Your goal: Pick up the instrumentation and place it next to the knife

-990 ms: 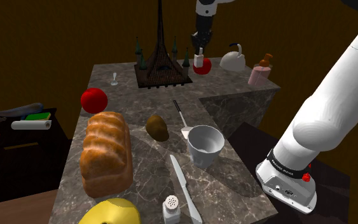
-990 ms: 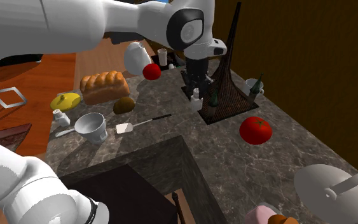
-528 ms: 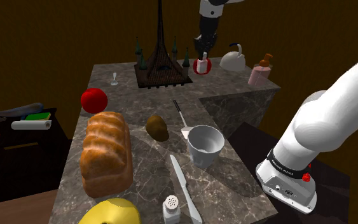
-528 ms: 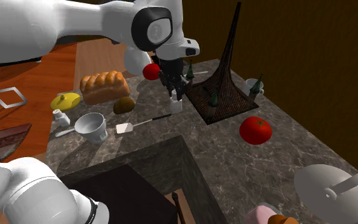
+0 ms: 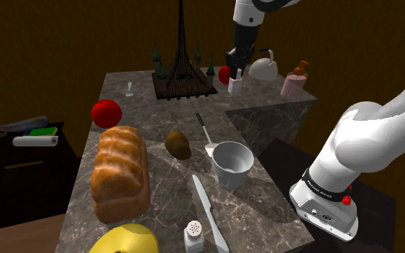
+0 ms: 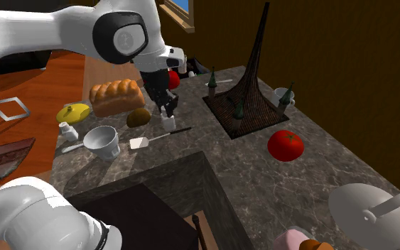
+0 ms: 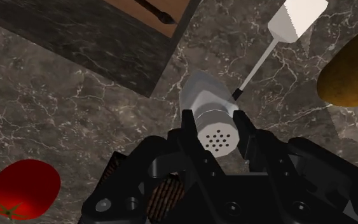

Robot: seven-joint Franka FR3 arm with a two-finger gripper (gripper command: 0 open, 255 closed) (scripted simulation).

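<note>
Nearest in the shoulder view, the knife [image 5: 209,210] lies flat on the marble bench [image 5: 166,192]. A small white shaker [image 5: 193,233] stands just beside its blade and a grey cup [image 5: 232,164] just past its tip. Beyond the cup from the knife lie a potato [image 5: 178,144] and a spatula [image 5: 205,131]. Farther again from the knife stands a dark tower model [image 5: 181,61].

Well apart from the knife, the held shaker [image 7: 210,111] is carried clear of the bench, over the spatula. It is clasped by the end effector [image 7: 217,130], whose fingers are narrowed onto its sides near the perforated cap. Nothing else is touched.

The step in hand is judged to be the carry toward the knife. The cup should be passed with height to spare. The held shaker should then be lowered upright onto bare marble beside the knife, clear of the small white shaker. The grip is best loosened only once the base is seated.
</note>
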